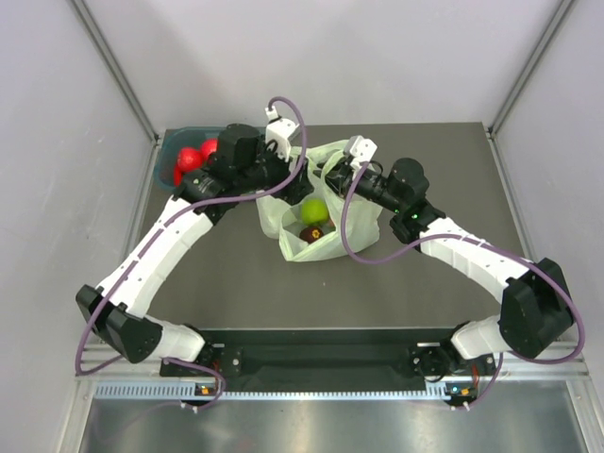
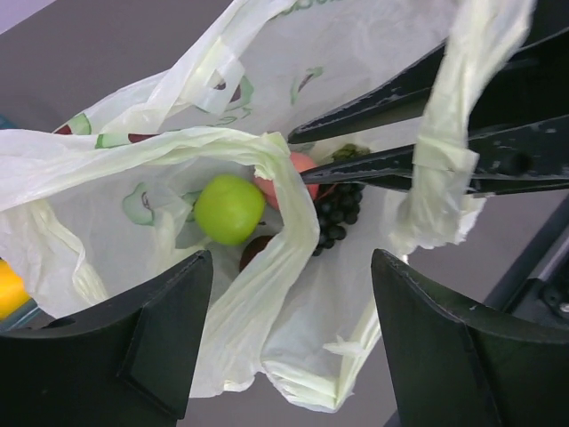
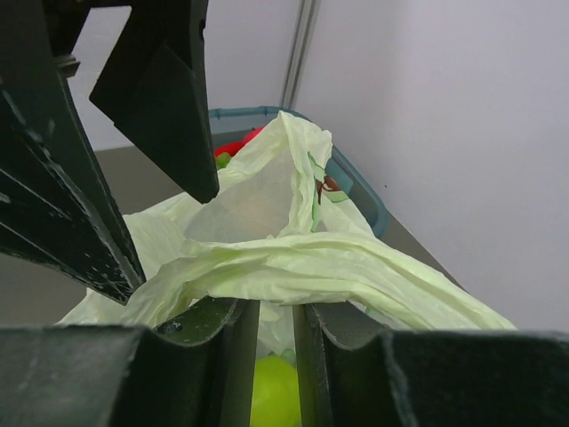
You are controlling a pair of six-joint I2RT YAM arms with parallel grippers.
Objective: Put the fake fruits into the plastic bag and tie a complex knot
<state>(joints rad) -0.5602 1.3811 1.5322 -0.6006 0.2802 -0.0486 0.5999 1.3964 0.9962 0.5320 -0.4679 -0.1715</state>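
The pale green plastic bag (image 1: 351,226) lies open at mid-table. Inside it are a green apple (image 2: 229,208), a pink peach (image 2: 298,165), dark grapes (image 2: 338,213) and a dark fruit (image 1: 310,232). My left gripper (image 2: 292,267) hovers over the bag's mouth, open wide, with one handle loop (image 2: 267,151) running down between its fingers, held by neither. My right gripper (image 3: 276,307) reaches in from the right, its jaws a narrow slit apart. The other handle strip (image 3: 293,267) is draped across both right fingers (image 2: 400,165); nothing shows pinched between them. No knot is visible.
A teal tub (image 1: 165,156) stands at the back left, close behind the left wrist, with red apples (image 1: 192,158) in it. An orange (image 2: 7,289) shows at the left wrist view's edge. Pale walls close in the table at the sides and back.
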